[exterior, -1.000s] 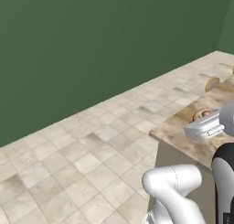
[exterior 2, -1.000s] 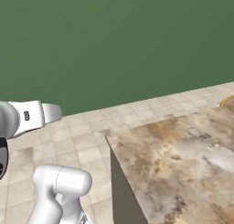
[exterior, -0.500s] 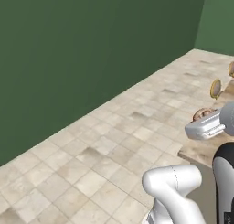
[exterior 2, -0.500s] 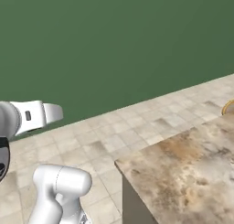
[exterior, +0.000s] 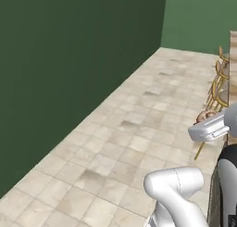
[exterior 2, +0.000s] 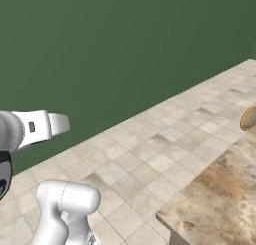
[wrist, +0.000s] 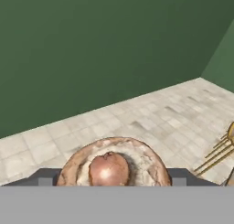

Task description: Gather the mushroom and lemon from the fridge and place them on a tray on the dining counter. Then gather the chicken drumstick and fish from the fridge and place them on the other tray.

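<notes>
Clamped on the mushroom, with the hand set wide: one dark finger against each flank of the cap, no gap to be seen on either side. Round cap turned away from the wrist, pale underside and brown stem facing back along the hand (so no long axis to speak of, just a broad dome held across its width). Seen from the left base view as a small brown lump just above the white hand.

Pointing out over bare tiled floor towards the dark green wall, not towards any surface to set down on. Marbled desk off to the robot's right and lower than the hand, well apart from it; judged, then, a swing or a drive to the right called for before any lowering.

Golden stools along the desk's edge, their legs cutting into the hand view's right border.

Hard to settle: where on the desk a tray stands (desk cropped at the picture's edge, bare marble in the part visible); how deep the fingers reach under the cap, their tips being cut off low in the hand view.
</notes>
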{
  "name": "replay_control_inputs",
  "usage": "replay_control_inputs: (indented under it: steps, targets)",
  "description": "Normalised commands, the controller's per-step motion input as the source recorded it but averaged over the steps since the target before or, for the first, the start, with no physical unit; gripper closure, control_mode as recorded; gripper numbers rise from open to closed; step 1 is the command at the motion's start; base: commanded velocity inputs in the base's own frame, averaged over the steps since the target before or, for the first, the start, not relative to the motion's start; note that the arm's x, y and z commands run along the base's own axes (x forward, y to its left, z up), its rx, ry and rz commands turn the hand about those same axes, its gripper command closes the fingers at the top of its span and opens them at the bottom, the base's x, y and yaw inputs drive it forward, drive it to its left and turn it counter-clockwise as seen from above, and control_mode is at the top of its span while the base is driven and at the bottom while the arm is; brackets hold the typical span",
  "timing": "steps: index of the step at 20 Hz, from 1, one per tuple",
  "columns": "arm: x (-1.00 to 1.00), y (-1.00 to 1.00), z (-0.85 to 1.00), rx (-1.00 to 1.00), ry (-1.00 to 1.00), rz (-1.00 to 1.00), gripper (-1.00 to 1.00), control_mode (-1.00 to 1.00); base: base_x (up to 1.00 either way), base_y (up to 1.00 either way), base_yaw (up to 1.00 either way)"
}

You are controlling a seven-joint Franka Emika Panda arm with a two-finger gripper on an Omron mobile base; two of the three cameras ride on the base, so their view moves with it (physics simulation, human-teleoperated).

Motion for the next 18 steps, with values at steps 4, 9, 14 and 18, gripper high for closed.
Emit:
replay_control_inputs:
  steps: [4,9,14,18]
  targets:
    - [0.00,0.00,0.00,0.00,0.00,0.00,1.00,1.00,0.75,0.75,-0.45]
    - [0.00,0.00,0.00,0.00,0.00,0.00,1.00,1.00,0.69,0.76,-0.46]
    - [0.00,0.00,0.00,0.00,0.00,0.00,1.00,1.00,0.79,0.64,-0.50]
    - [0.00,0.00,0.00,0.00,0.00,0.00,1.00,1.00,0.81,0.55,-0.54]
